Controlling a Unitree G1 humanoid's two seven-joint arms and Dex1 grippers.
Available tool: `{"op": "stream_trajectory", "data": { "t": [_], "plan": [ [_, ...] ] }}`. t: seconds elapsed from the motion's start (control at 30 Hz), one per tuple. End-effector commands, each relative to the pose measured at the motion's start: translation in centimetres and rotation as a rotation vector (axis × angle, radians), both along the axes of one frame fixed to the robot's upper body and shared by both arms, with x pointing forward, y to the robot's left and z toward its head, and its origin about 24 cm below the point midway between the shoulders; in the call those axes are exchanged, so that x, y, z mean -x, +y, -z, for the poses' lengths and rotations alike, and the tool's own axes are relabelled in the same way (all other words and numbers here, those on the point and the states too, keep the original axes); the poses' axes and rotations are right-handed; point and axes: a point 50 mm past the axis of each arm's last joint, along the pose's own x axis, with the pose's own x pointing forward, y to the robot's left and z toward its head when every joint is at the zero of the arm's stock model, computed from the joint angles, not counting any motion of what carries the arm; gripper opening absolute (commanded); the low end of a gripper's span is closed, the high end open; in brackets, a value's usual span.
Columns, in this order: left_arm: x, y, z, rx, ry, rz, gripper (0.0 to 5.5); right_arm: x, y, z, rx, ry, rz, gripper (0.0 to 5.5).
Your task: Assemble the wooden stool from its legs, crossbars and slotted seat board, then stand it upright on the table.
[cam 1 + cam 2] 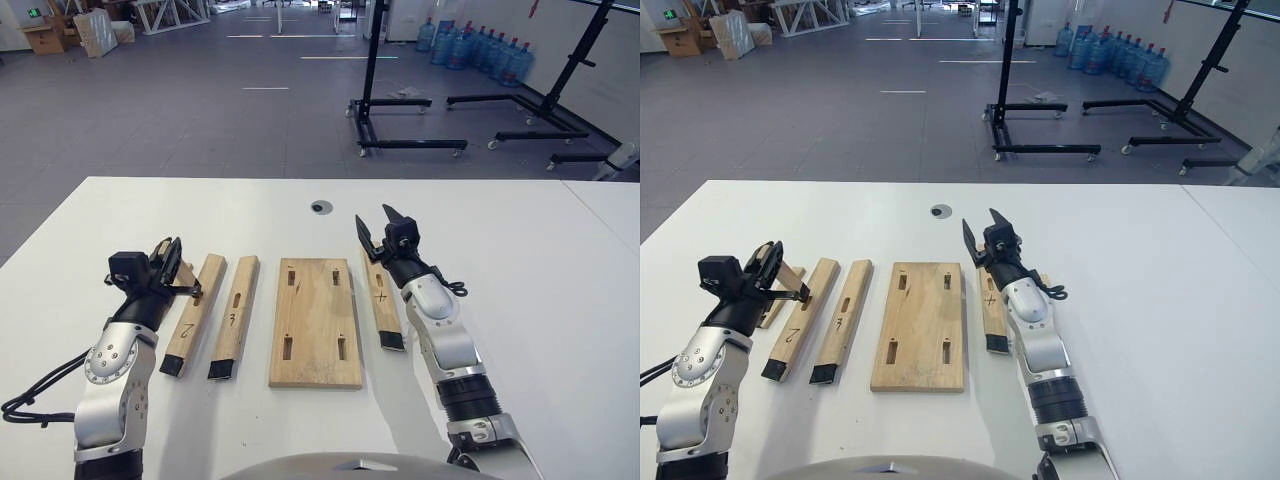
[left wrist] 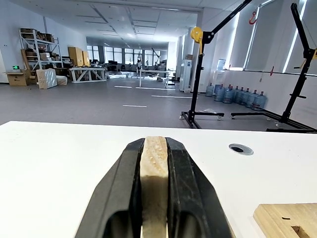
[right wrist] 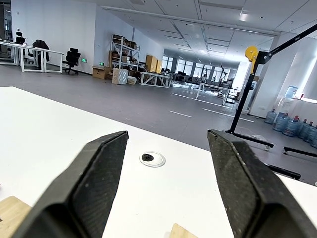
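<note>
Nearest me, the slotted seat board (image 1: 316, 322) lies flat on the white table (image 1: 520, 260). At its 9 o'clock lie the first leg (image 1: 193, 312), pen-marked N or Z, I cannot tell which, and the second leg (image 1: 235, 315), whose mark I cannot read. At 3 o'clock the third leg (image 1: 384, 305) bears a cross. My left gripper (image 1: 170, 262) pinches a wooden piece (image 2: 154, 168) farther out at 9 o'clock. My right gripper (image 1: 372, 213) hangs spread above the third leg's far end. A round grommet (image 1: 321, 207) sits at the board's 12 o'clock.

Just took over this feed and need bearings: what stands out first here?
The slotted seat board lies flat mid-table. At far left, the left gripper has its jaws shut on a wooden piece; the right gripper, jaws half open, sits by the far end of the leg right of the board.
</note>
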Motion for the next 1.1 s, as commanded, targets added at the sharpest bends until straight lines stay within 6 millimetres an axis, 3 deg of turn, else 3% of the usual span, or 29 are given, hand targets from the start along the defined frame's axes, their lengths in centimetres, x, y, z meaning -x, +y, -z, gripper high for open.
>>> {"op": "stream_trajectory", "data": {
  "t": [0.03, 0.27, 0.4, 0.77, 1.1],
  "plan": [
    [0.0, 0.0, 0.4, -0.013, 0.021, 0.008, 0.37, -0.4, -0.2, -0.4, 0.010, -0.004, 0.004, 2.93],
    [0.2, -0.8, 1.8, -0.029, 0.098, 0.038, 0.37, -0.6, -0.4, -0.3, 0.003, 0.013, 0.016, 2.93],
    [0.2, 0.2, 2.1, -0.049, 0.126, 0.001, 0.37, -1.1, -1.2, -0.9, -0.086, 0.034, 0.046, 2.93],
    [0.2, 0.9, 1.9, -0.041, 0.140, 0.007, 0.37, -1.2, -1.0, -1.2, -0.091, 0.039, 0.035, 2.93],
    [1.6, 0.5, 2.9, -0.048, 0.182, -0.017, 0.37, -1.2, -1.2, -1.0, -0.070, 0.041, 0.039, 2.93]
  ]
}}
